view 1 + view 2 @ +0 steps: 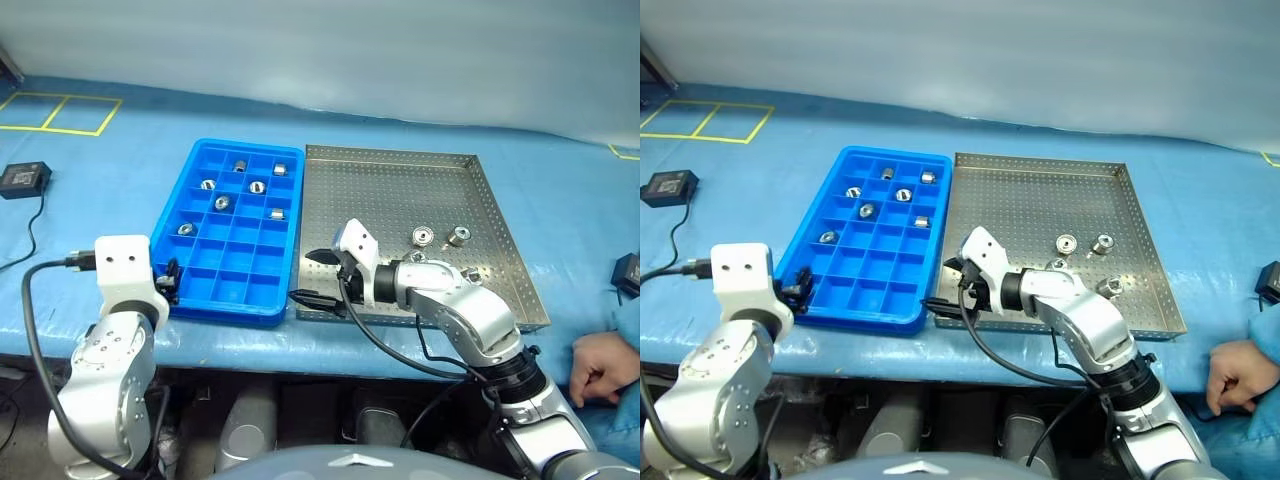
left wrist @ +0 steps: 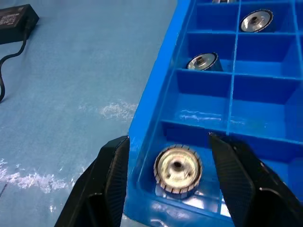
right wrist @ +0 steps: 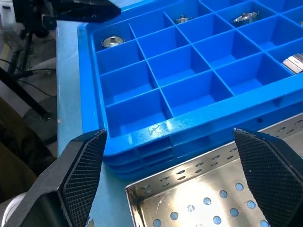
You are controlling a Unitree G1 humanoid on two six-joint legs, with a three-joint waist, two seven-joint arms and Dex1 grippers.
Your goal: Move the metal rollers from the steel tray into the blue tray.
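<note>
Remaining metal rollers (image 1: pixel 441 237) in the steel tray (image 1: pixel 400 180): right of your wide-open, empty right gripper (image 1: pixel 318 275) (nearer arm). Left gripper (image 2: pixel 168 182): parted, unloaded.

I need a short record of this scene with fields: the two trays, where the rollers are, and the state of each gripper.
steel tray: on the blue table, right of the blue tray
metal rollers in steel tray: four seen, near its front right part
rollers in blue tray: several, each in its own compartment
newest roller: in the near left corner compartment, lying between the open fingers
left gripper: open, at that corner
right gripper: open wide, empty, over the steel tray's near left corner
</note>
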